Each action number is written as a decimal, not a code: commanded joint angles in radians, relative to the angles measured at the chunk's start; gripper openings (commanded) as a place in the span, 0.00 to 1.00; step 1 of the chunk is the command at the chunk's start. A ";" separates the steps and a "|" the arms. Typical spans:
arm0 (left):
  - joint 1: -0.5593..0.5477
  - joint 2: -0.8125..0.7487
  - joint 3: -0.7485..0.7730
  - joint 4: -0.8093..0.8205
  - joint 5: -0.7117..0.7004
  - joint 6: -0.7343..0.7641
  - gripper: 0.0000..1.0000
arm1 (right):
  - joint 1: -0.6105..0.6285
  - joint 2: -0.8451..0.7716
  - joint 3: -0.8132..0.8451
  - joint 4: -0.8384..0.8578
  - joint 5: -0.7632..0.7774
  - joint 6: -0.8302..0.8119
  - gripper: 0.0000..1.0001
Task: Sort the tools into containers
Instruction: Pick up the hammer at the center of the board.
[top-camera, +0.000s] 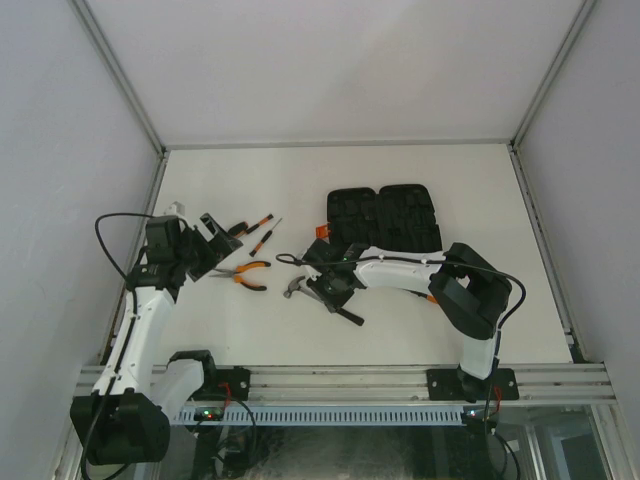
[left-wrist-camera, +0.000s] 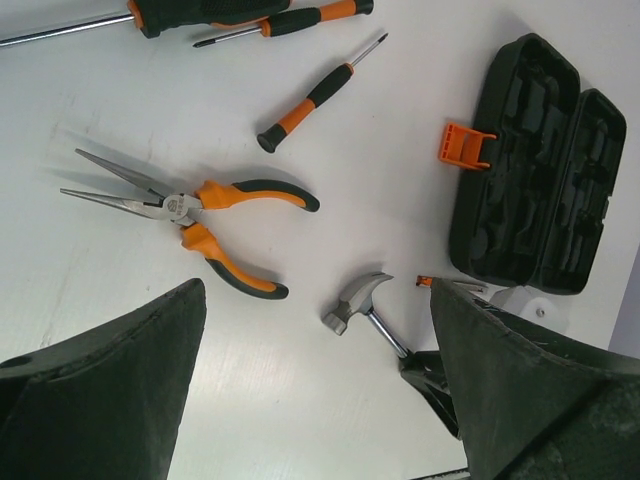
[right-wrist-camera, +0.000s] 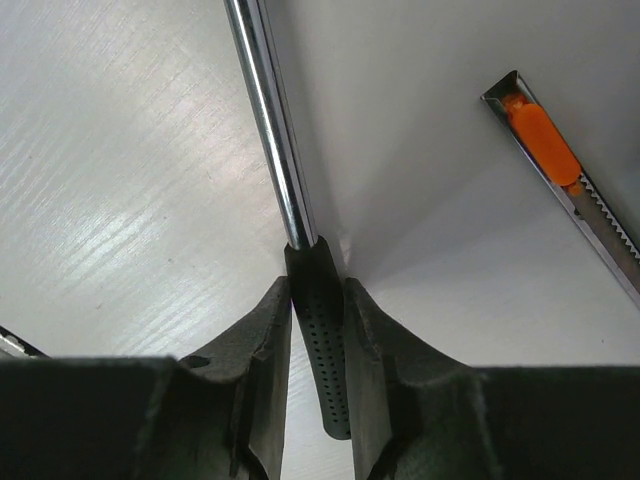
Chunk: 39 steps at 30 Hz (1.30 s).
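Flat on the white worktop (top-camera: 250, 180), mid-width toward the front edge: black-handled steel claw hammer (right-wrist-camera: 270, 120), chrome shaft, dimpled grip clenched between the right gripper (right-wrist-camera: 318, 300) fingers. Toward the left edge, left gripper (left-wrist-camera: 315, 330) spread wide near orange-and-black-handled long-nose pliers (left-wrist-camera: 190, 210). Behind the hammer, black plastic clamshell tool case (top-camera: 385, 215), open.

Right wrist view: the hammer (right-wrist-camera: 272, 120) has its head cut off past the top edge, and its grip stays in view between the fingers (right-wrist-camera: 258, 350) of the right gripper (right-wrist-camera: 316, 300). The utility knife (right-wrist-camera: 545, 135) runs off the right edge. Left wrist view: the biggest screwdriver (left-wrist-camera: 190, 12) is clipped at the top, and the tool case (left-wrist-camera: 540, 170) slots are too dark to read.
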 joint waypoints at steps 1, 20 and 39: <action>-0.004 0.006 0.003 0.048 -0.021 0.001 0.96 | 0.013 -0.016 -0.013 0.016 0.027 0.031 0.26; -0.005 0.002 -0.017 0.099 -0.024 -0.025 1.00 | -0.005 0.002 -0.015 0.004 -0.004 -0.004 0.12; 0.084 -0.127 -0.101 0.260 -0.012 -0.201 1.00 | -0.042 -0.091 -0.027 0.093 -0.098 0.028 0.00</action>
